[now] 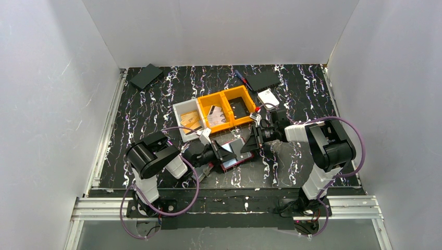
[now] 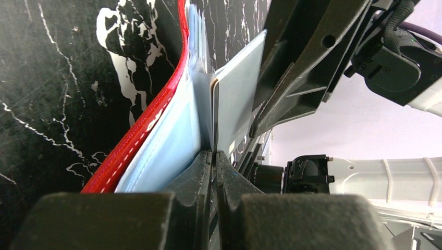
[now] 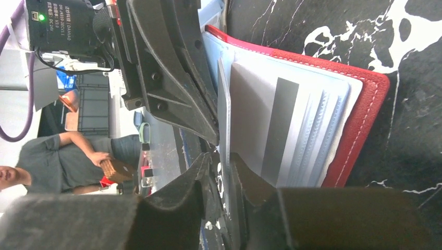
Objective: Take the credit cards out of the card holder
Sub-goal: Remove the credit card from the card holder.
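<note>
Risks slipping the upright grey credit card (image 2: 237, 99) free, or dragging along the open red card holder (image 2: 150, 119) lying on the table (image 1: 151, 114), given only a thin edge pinch by the closed left gripper (image 2: 213, 156) and the right gripper (image 3: 224, 166) barely parted around it.

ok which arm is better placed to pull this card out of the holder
Left. The left gripper is shut on the edge of the credit card standing out of the card holder; the right gripper has its jaws apart around that card, not gripping.
</note>
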Robot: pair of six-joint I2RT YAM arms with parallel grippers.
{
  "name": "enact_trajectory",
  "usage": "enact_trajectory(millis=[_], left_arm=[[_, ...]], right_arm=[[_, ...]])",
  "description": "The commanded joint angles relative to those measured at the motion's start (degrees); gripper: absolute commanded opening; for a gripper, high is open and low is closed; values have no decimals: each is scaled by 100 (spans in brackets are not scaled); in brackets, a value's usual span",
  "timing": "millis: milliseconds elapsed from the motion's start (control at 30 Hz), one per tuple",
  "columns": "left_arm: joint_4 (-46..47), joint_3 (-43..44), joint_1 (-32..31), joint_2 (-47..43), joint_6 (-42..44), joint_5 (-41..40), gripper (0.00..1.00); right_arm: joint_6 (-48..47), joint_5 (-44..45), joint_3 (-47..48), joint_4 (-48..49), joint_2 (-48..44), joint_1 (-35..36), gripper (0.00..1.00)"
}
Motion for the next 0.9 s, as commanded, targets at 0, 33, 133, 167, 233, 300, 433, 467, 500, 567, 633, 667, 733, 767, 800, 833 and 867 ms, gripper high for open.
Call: enact_trajectory(millis=[0, 33, 133, 167, 233, 300, 433, 467, 500, 567, 633, 667, 733, 767, 800, 833, 867], left_arm=[[251, -74, 95, -416, 377, 123, 0], [251, -101, 94, -449, 426, 149, 0], [243, -171, 121, -504, 527, 188, 0], [242, -190, 128, -501, 536, 203, 0], [251, -229, 152, -472, 545, 229, 0], [264, -256, 163, -455, 556, 264, 0], [298, -308, 187, -459, 578, 328, 0], [310, -325, 198, -473, 582, 345, 0], [323, -343, 205, -489, 582, 369, 0], [346, -376, 223, -536, 602, 421, 0], [361, -390, 233, -587, 622, 478, 0], [365, -403, 245, -631, 646, 502, 0], [373, -459, 264, -697, 654, 517, 0], [382, -491, 282, -736, 665, 522, 0], [389, -530, 300, -782, 674, 525, 0], [396, -564, 318, -821, 681, 533, 0], [397, -600, 327, -868, 687, 542, 0]], right_arm=[[-187, -321, 202, -293, 3, 42, 31], [-188, -329, 203, -293, 4, 35, 32], [-197, -368, 212, -293, -4, 10, 34], [-194, -377, 212, -293, -5, -5, 34], [-204, -397, 212, -293, -5, -40, 34], [-205, -414, 212, -293, -5, -61, 34], [-212, -402, 212, -286, 8, -81, 28], [-214, -398, 212, -285, 19, -81, 24], [-222, -374, 212, -291, 29, -81, 18], [-247, -386, 219, -293, 58, -88, 7], [-270, -395, 225, -298, 65, -89, 2], [-287, -395, 229, -314, 65, -90, 1], [-322, -380, 246, -356, 73, -102, 1], [-346, -370, 255, -382, 74, -113, 1], [-366, -351, 256, -401, 74, -128, 1], [-376, -328, 256, -407, 82, -147, 1], [-404, -299, 264, -441, 89, -165, 1]])
